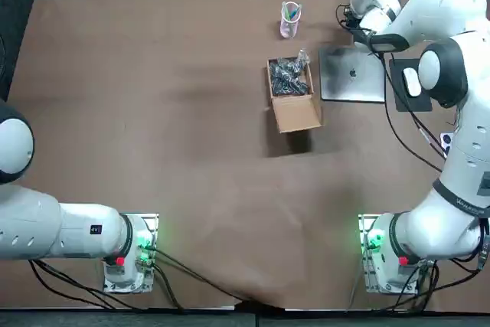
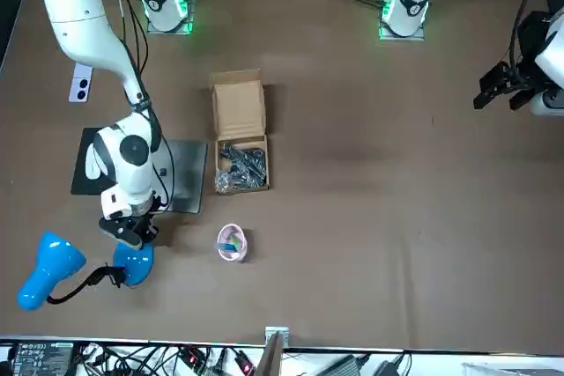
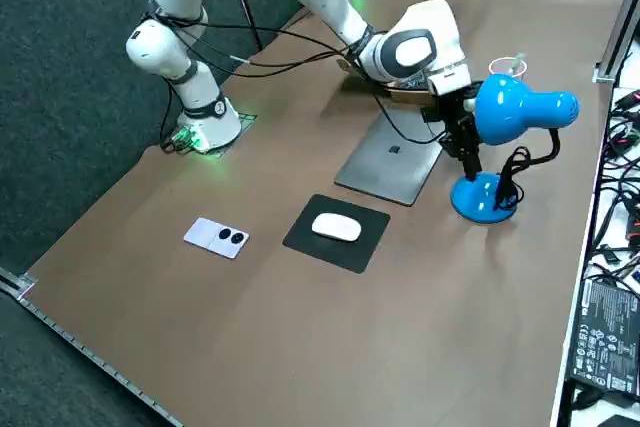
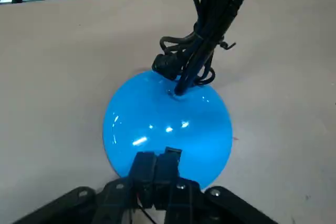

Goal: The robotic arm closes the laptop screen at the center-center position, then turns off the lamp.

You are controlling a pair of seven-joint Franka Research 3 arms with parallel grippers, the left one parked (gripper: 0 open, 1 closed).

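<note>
Looking at the lamp [image 3: 515, 112] first: blue, with its head on a bent neck, at the right of the side view. Its domed base [image 4: 168, 124] fills the middle of the wrist view, with a black cable bundle [image 4: 205, 30] entering at its far rim. We cannot spot a switch, nor tell whether the bulb is lit.

The end effector [image 4: 156, 162] sits at the near rim of that base, fingers pressed together, nothing held. We cannot tell whether the tips touch the dome or hover just over it.

The laptop [image 1: 352, 74] lies flat with its lid down, upper right in the top view, so we judge the first step done.

Further out on the table [image 1: 153, 112]: cardboard box [image 1: 292, 93] just left of the laptop, pink cup [image 1: 290, 19] above it. Mouse [image 3: 337, 228] on its black pad, lower centre of the side view.

Risks as we judge them:
- The press lands near the rim of a smooth dome, so the tips could skid off.
- A sideways load might slide or tip the lamp.
- The cable is close and could snag on retreat.
- If the switch lies elsewhere, the push does nothing.
</note>
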